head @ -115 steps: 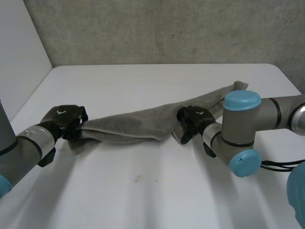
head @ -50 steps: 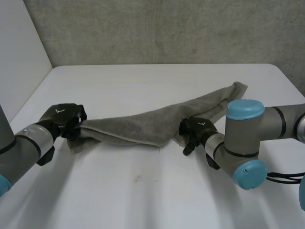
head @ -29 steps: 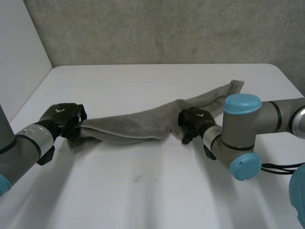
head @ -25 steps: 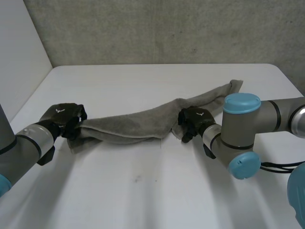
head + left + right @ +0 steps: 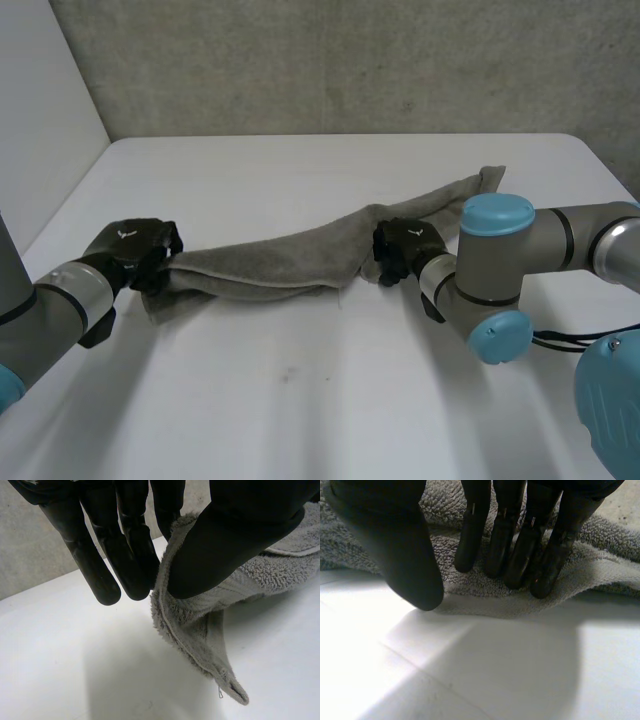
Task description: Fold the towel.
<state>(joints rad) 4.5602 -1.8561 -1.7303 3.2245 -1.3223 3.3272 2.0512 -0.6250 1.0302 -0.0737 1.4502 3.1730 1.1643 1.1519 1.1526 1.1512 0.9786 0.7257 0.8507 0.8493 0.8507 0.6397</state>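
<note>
A grey towel (image 5: 270,262) lies bunched in a long strip across the white table (image 5: 300,400), its far end (image 5: 488,180) toward the back right. My left hand (image 5: 135,250) is at the strip's left end. In the left wrist view the thumb (image 5: 235,540) pinches the towel's edge (image 5: 200,625) against the fingers, and a corner hangs down below. My right hand (image 5: 405,245) is at the middle-right of the strip. Its straight fingers (image 5: 520,555) rest on the towel's near edge (image 5: 600,565), with the thumb (image 5: 405,560) apart over the table.
A grey wall (image 5: 350,60) stands behind the table, and a white panel (image 5: 40,120) closes off the left side. Bare table surface lies in front of the towel.
My right hand has barely moved at the towel's near edge, and the towel's far end shifted slightly left. The left hand has kept still.
</note>
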